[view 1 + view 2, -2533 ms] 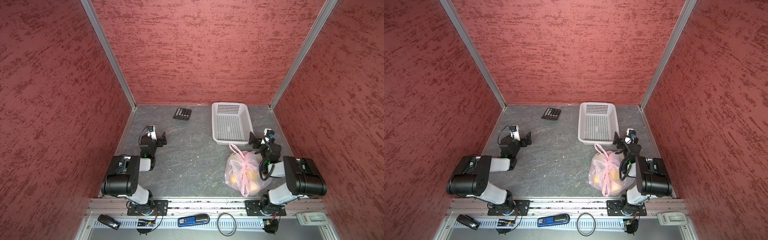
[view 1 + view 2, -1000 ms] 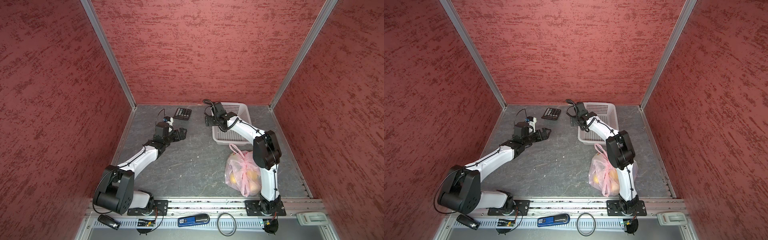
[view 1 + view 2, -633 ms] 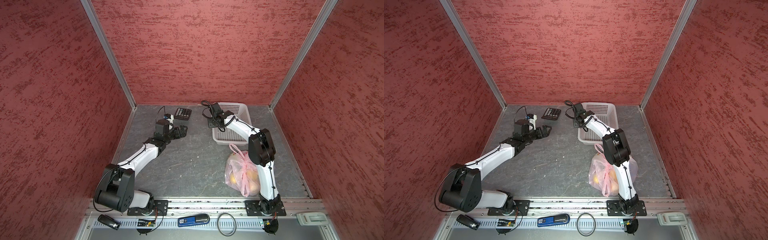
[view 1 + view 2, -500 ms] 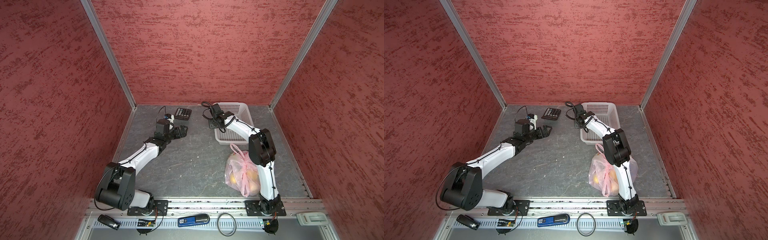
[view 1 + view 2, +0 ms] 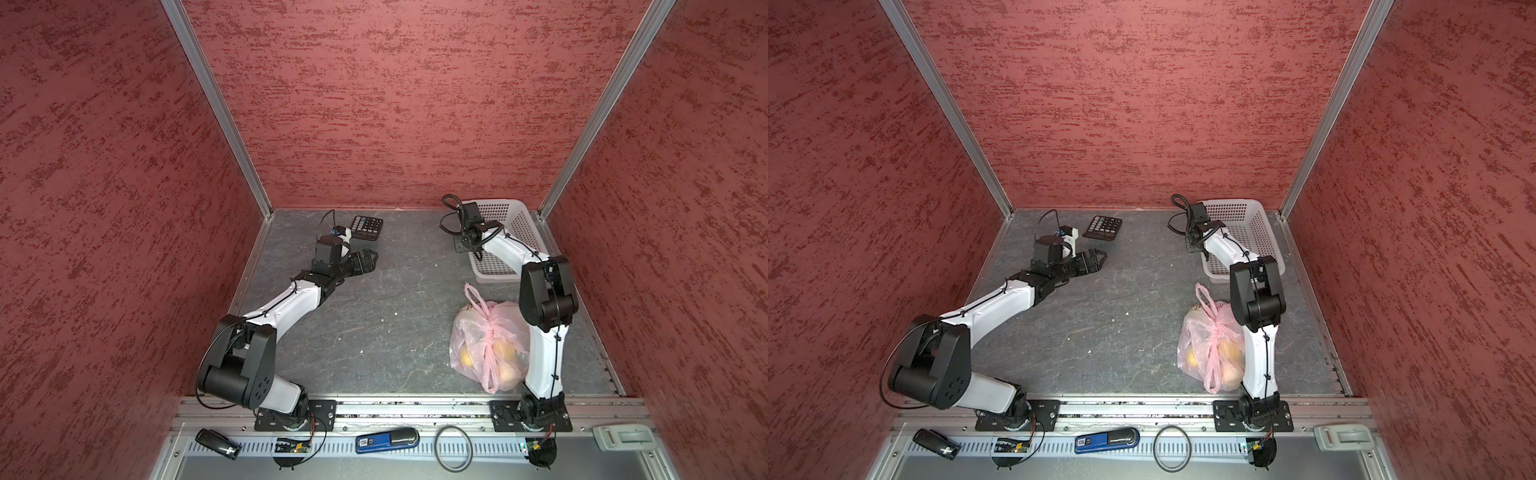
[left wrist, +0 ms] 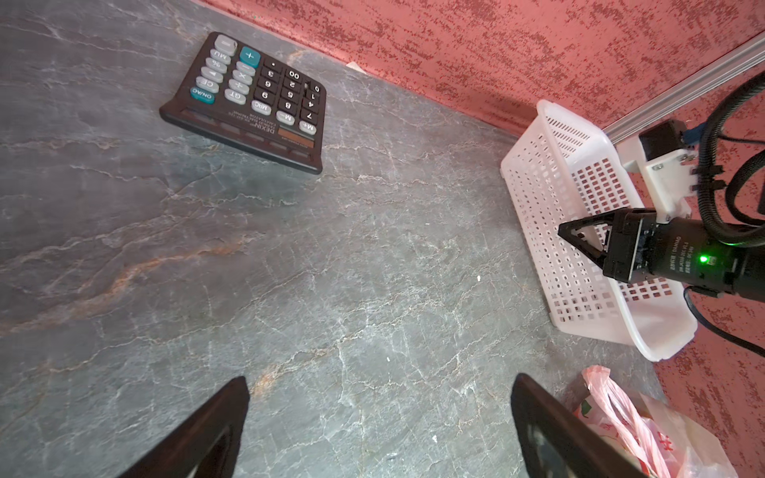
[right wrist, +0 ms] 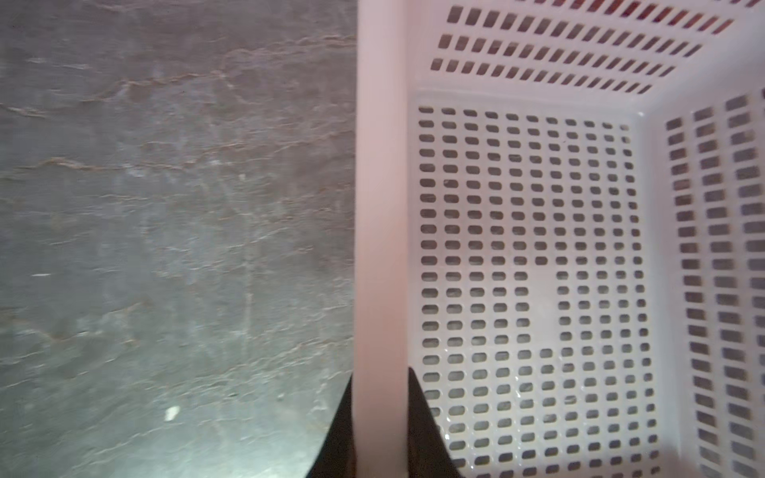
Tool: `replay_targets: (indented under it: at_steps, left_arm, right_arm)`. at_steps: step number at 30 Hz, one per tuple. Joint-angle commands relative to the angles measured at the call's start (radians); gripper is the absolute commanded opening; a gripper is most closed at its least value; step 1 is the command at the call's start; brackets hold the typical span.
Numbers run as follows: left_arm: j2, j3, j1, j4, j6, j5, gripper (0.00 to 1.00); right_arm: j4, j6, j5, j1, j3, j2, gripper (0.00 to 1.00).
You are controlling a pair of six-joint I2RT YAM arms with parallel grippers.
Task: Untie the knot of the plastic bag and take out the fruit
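I find the right gripper [image 7: 381,376] clamped on the side rim of the white basket [image 7: 378,207], one jaw inside the wall and one outside. I judge this grip is for dragging the basket to where it can receive fruit, not for the untying itself. The left gripper [image 6: 378,378] hangs spread wide and empty over the bare table [image 5: 395,316] near the calculator [image 5: 365,227], apparently kept free for the bag. The plastic bag [image 5: 469,340] sits at the near edge, just beside the right arm's lower link and well apart from both grippers. The knot [image 5: 491,332] is tied on top, and the fruit [image 5: 505,351] shows yellow through the film.
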Motion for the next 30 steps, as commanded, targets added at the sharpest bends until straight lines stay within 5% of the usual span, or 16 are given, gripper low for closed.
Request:
replay_targets:
  at_steps: [1, 5, 16, 30]
  left_arm:
    - [0.012, 0.030, -0.003, -0.016, 0.019, 0.012, 0.98]
    - [0.012, 0.040, -0.003, -0.030, 0.026, 0.011, 0.99]
    - [0.086, 0.202, 0.002, -0.210, 0.055, -0.067, 0.99]
    - [0.115, 0.190, -0.015, -0.178, 0.032, -0.038, 0.99]
  right_arm:
    - [0.014, -0.062, 0.037, -0.036, 0.004, 0.006, 0.08]
    - [0.016, -0.088, 0.026, -0.060, 0.022, 0.019, 0.10]
    - [-0.028, -0.033, -0.122, -0.055, 0.029, -0.056, 0.50]
    - [-0.382, 0.135, -0.271, 0.023, -0.174, -0.452, 0.75]
